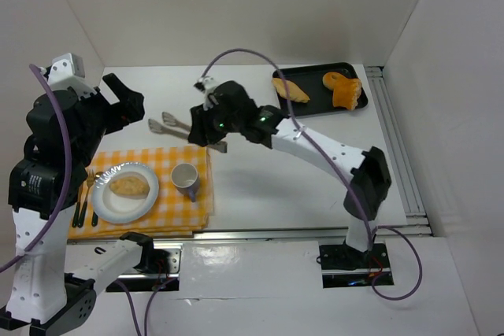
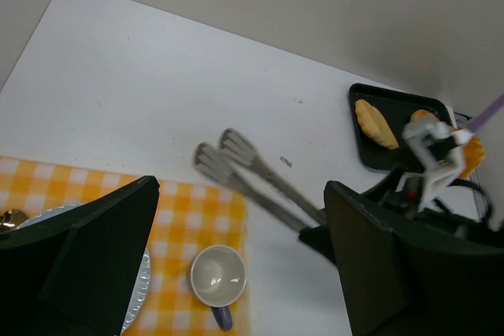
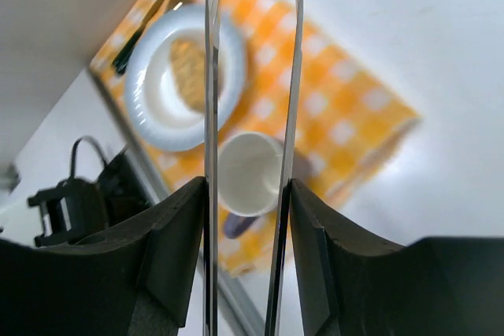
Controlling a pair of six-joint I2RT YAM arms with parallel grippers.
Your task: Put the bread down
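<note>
One bread piece (image 1: 129,185) lay on the plate (image 1: 106,208); I counted three pastries (image 1: 291,89) in the black tray (image 1: 319,98), one empty mug (image 1: 184,176). Right gripper (image 3: 248,186) clasped the tongs (image 1: 169,123); left gripper (image 2: 240,186) gaped.

Shiny metal tongs (image 1: 178,124), woven checked cloth (image 1: 187,208) — glossy plate (image 1: 106,204)

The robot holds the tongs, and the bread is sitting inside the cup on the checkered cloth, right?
Not quite. The bread sits on the plate, not in the cup, which is empty, as the top view shows. The right gripper does hold the tongs.
</note>
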